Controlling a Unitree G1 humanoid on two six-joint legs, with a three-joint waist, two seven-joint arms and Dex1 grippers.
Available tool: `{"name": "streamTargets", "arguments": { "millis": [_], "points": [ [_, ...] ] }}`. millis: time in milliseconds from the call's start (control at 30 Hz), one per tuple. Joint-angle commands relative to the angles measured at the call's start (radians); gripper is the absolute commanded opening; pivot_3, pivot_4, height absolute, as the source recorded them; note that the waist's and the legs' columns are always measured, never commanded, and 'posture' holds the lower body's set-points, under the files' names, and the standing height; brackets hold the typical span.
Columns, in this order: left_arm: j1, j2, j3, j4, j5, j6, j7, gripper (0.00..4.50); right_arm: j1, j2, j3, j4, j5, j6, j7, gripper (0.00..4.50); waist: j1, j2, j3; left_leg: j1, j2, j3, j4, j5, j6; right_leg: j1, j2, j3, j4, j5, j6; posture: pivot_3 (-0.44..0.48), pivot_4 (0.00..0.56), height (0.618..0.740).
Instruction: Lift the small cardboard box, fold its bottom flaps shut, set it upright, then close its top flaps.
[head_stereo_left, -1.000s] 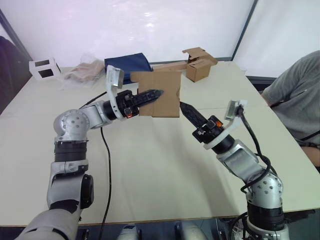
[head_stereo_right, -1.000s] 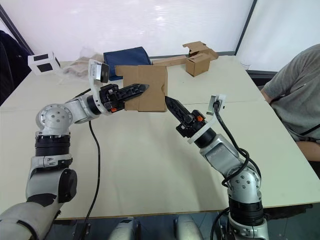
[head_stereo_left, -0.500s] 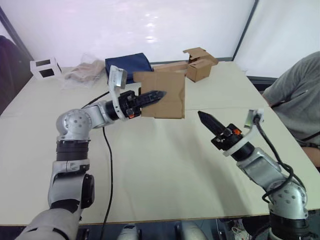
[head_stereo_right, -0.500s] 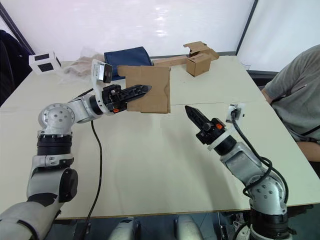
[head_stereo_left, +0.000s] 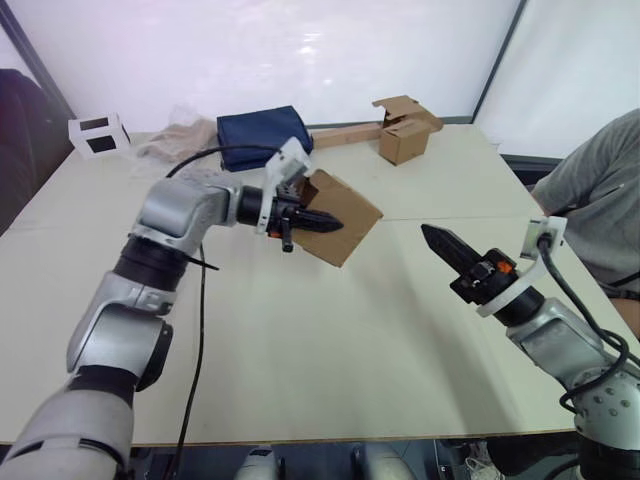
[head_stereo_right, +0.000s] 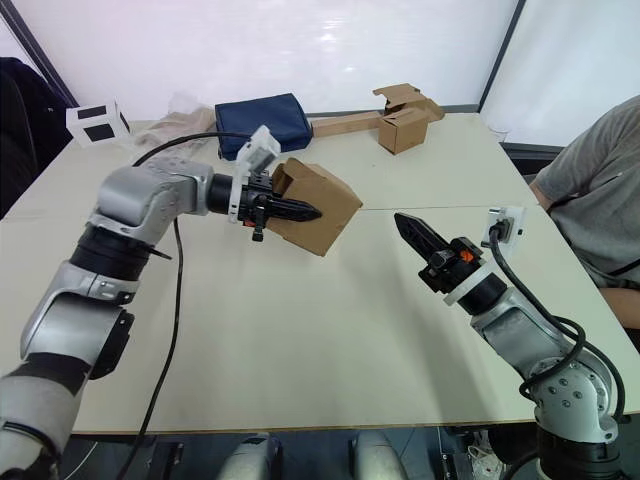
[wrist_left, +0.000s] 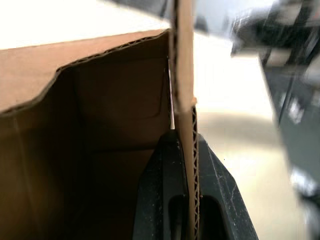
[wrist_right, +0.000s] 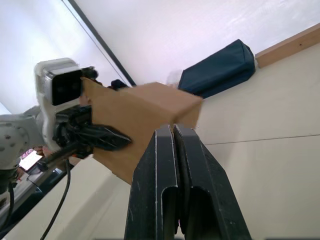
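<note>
Nearest to the robot, the right gripper hovered over the right half of the pale beige table, its two black fingers pressed together and empty, the tip pointing toward the far left. Beyond it, in that same direction, the small plain brown corrugated cardboard box was held in the air above the middle of the table, tilted, with one corner turned down toward the surface and not touching it. The left gripper was clamped on one wall of this box; in the left wrist view the two fingers stood on both sides of the cardboard edge, and the open inside of the box was seen beside them. The right gripper was near the box but clearly apart from it, with bare table between them, so I judge the right arm was the free one to push the bottom flaps, while the left arm only carried. Which flaps were open I could not tell. Further away, near the far edge, lay a dark blue fabric bag, a second brown box with a long cardboard strip, and a small white box at the far left corner.
</note>
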Motion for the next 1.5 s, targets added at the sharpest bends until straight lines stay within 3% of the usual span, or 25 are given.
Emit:
{"name": "streamTargets", "arguments": {
  "millis": [33,133,300,433,567,667,867,967,1000,1167,1267,1367,1500],
  "points": [
    [-0.104,-0.01,-0.144,0.112,0.182,-0.219,-0.178,0.0,-0.022,-0.008,-0.008,-0.014,-0.039,-0.024,0.023,0.04,0.0,0.0,0.0,0.0,0.0,0.0,0.0,0.0,0.0,0.0,0.0,0.0,0.0,0.0,0.0,0.0,0.15,0.74],
    [-0.152,-0.039,-0.215,0.232,0.302,-0.41,-0.252,0.0,-0.016,0.024,0.002,-0.028,-0.07,-0.044,0.016,0.04,-0.003,0.0,0.0,0.0,0.0,0.0,-0.001,0.0,0.001,0.0,0.0,0.001,-0.001,0.0,0.0,0.0,0.15,0.74],
    [-0.197,-0.13,-0.246,0.425,0.436,-0.626,-0.256,0.0,0.021,0.079,0.023,-0.078,-0.114,-0.073,-0.01,0.04,-0.001,0.0,0.0,0.0,0.0,0.0,0.0,-0.001,0.001,0.0,0.0,0.001,0.0,0.0,0.0,0.0,0.15,0.74],
    [-0.202,-0.183,-0.228,0.485,0.492,-0.694,-0.262,0.0,0.033,0.094,0.03,-0.096,-0.13,-0.08,-0.023,0.04,-0.001,0.0,0.001,-0.001,0.0,0.0,0.0,-0.001,0.002,0.0,0.0,0.001,-0.001,0.0,0.0,0.0,0.15,0.74],
    [-0.204,-0.246,-0.195,0.475,0.492,-0.606,-0.289,0.0,0.038,0.098,0.032,-0.106,-0.136,-0.083,-0.032,0.04,0.0,0.0,0.001,-0.001,0.0,0.0,0.0,-0.001,0.002,0.0,0.0,0.001,0.0,0.0,0.0,0.0,0.15,0.74],
    [-0.197,-0.239,-0.193,0.424,0.478,-0.52,-0.314,0.81,0.034,0.098,0.039,-0.107,-0.137,-0.081,-0.035,0.0,-0.003,0.0,0.001,-0.001,0.0,0.0,0.0,-0.001,0.002,0.0,0.0,0.001,0.0,0.0,0.0,0.0,0.15,0.74],
    [-0.191,-0.185,-0.22,0.276,0.41,-0.361,-0.315,3.3,0.017,0.09,0.046,-0.093,-0.143,-0.072,-0.03,0.0,-0.007,0.0,0.001,0.0,0.0,0.0,0.0,-0.001,0.002,-0.001,0.001,0.001,0.001,0.0,0.0,0.0,0.15,0.74],
    [-0.187,-0.155,-0.222,0.206,0.371,-0.306,-0.315,4.34,0.008,0.09,0.052,-0.089,-0.145,-0.069,-0.032,0.0,-0.004,0.0,0.001,0.0,0.0,0.0,0.0,-0.001,0.002,-0.001,0.001,0.001,0.001,0.0,0.0,0.0,0.15,0.74],
    [-0.197,-0.146,-0.206,0.192,0.356,-0.272,-0.315,4.48,0.005,0.091,0.057,-0.088,-0.147,-0.068,-0.032,0.0,-0.003,0.0,0.001,0.0,0.0,0.0,0.0,-0.001,0.002,-0.001,0.001,0.001,0.001,0.0,0.0,0.0,0.15,0.74],
    [-0.265,-0.049,-0.127,0.177,0.209,-0.129,-0.315,4.48,-0.015,0.093,0.074,-0.081,-0.157,-0.061,-0.038,0.0,-0.005,0.0,0.001,0.0,0.0,0.0,0.0,-0.001,0.002,-0.001,0.001,0.001,0.001,0.0,0.0,0.0,0.15,0.74],
    [-0.249,0.01,-0.067,0.151,0.096,-0.135,-0.315,4.48,-0.027,0.085,0.092,-0.076,-0.182,-0.049,-0.043,0.0,-0.011,0.001,0.001,0.0,0.0,0.0,0.0,-0.001,0.002,-0.001,0.001,0.001,0.001,0.0,0.0,0.0,0.15,0.74],
    [-0.223,0.074,-0.025,0.14,-0.036,-0.141,-0.315,3.35,-0.04,0.071,0.114,-0.061,-0.23,-0.027,-0.059,0.0,-0.011,0.001,0.001,0.0,0.0,0.0,0.0,-0.001,0.002,-0.001,0.0,0.001,0.002,0.0,0.0,0.0,0.15,0.74],
    [-0.184,0.068,0.083,0.241,-0.005,-0.175,-0.291,1.83,-0.047,0.033,0.147,-0.031,-0.306,0.026,-0.08,0.0,-0.006,0.001,0.001,0.0,0.0,0.0,0.001,-0.001,0.002,-0.001,0.0,0.0,0.002,0.0,0.0,0.0,0.15,0.74]
  ]
}}
